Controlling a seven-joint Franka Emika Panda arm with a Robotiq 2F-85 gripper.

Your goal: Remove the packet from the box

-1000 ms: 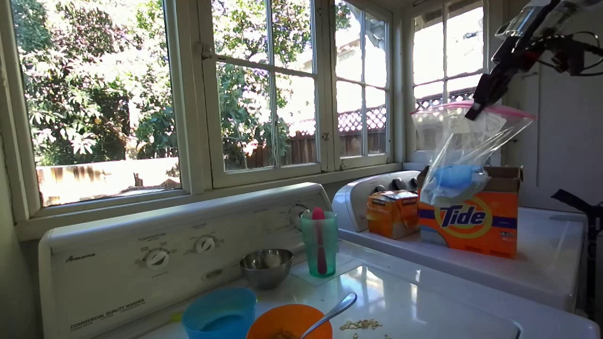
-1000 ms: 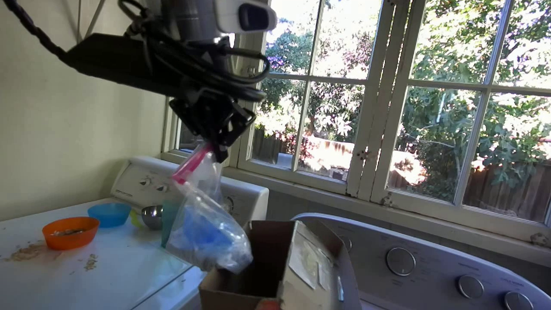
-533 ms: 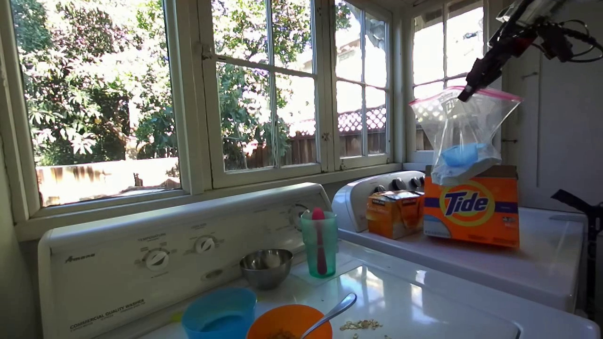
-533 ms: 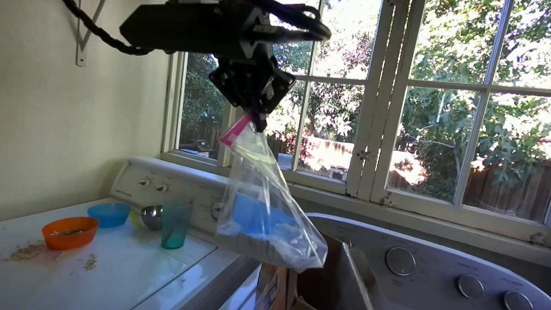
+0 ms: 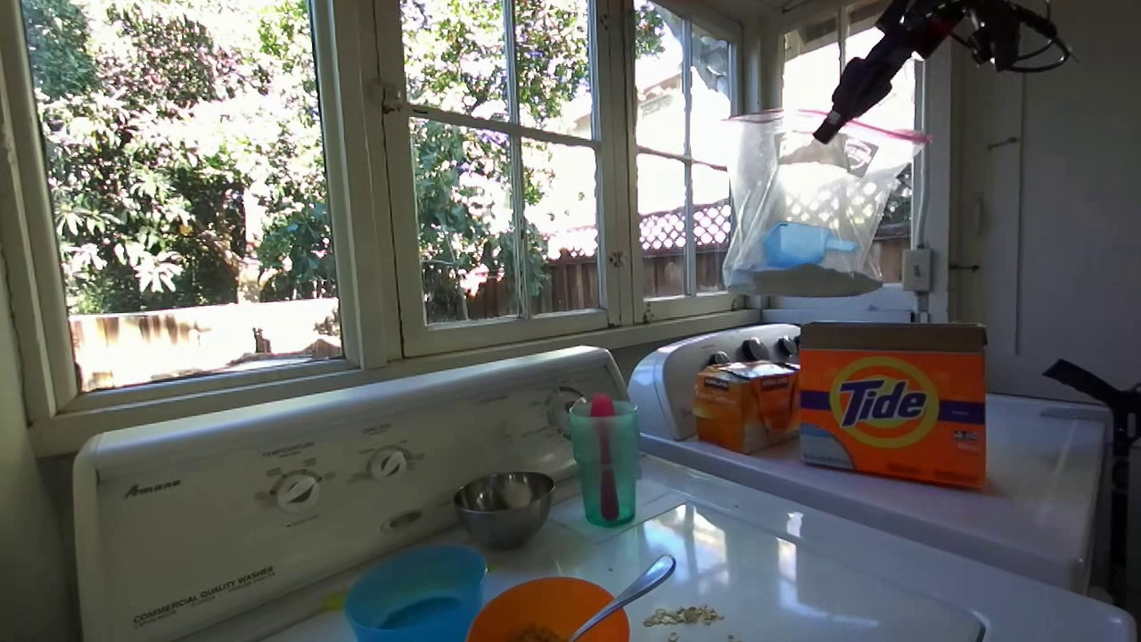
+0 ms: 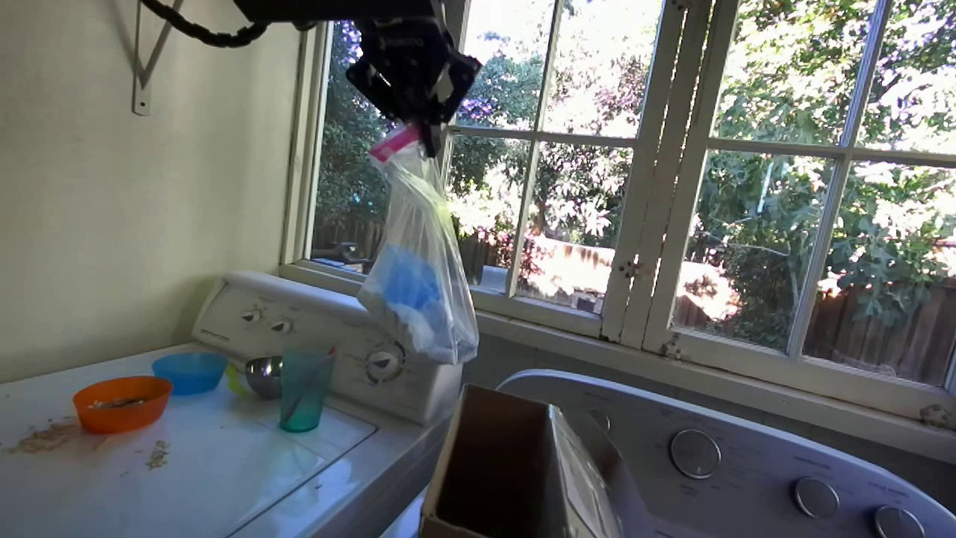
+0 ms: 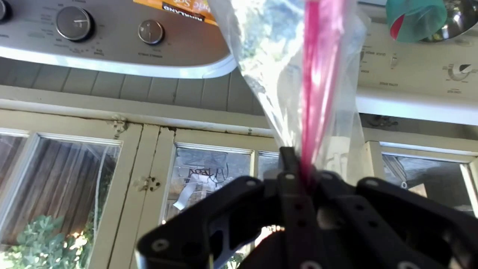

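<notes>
Now the packet (image 5: 809,205) hangs fully clear of the Tide box (image 5: 891,406): the overlap between them half a second ago is gone, and a gap shows in both exterior views. There it sits toward eleven o'clock from the box, so I judge the removal itself done, with perhaps a set-down left. The gripper (image 7: 305,170) is clamped on the packet's pink seal strip (image 7: 317,78), its jaws nearly together with only thin plastic between; in the wrist view the strip runs from the pinch toward twelve o'clock.
</notes>
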